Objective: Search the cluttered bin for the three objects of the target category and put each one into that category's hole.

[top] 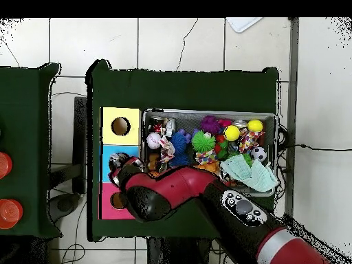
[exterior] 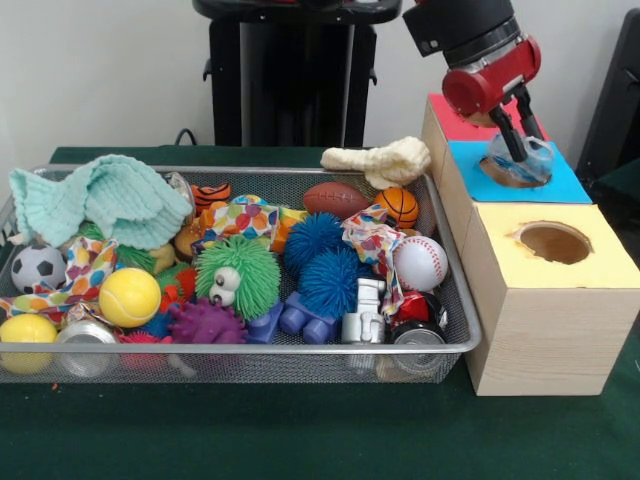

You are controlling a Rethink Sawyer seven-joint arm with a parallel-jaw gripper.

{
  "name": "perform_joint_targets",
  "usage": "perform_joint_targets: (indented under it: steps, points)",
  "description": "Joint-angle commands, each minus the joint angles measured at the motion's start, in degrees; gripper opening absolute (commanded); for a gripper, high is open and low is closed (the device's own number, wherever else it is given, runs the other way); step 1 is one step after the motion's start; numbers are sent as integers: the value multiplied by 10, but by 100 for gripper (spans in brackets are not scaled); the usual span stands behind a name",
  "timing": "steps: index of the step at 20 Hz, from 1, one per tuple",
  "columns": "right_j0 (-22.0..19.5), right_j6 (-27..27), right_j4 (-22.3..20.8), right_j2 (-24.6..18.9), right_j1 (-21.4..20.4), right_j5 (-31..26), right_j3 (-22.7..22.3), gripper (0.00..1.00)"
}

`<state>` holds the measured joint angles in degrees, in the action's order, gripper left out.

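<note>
We have the hand closed on a clear plastic bag right over the blue hole directly beneath it; likely light, thin-walled, slick and crushable, so we'd grip mid-body gently and release straight down.

So the bin sits on the table, taking up the left and middle in the front view. The box stands touching its right side, with three holes in a row front to back. The gripper is over the middle hole, holding a plastic bag in it. Balls and toys fill the bin, a cloth at its back left corner.
</note>
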<state>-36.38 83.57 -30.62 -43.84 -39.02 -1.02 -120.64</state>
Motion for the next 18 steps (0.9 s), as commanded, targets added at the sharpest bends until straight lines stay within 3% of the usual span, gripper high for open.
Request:
perform_joint_targets:
  steps: [1,14,15,18]
  points:
    - [29,86,-14,89,41,15,34,0]
    - [73,93,5,143,39,44,40,0]
    - [72,101,15,147,38,46,38,100]
    - [75,96,13,148,29,36,38,100]
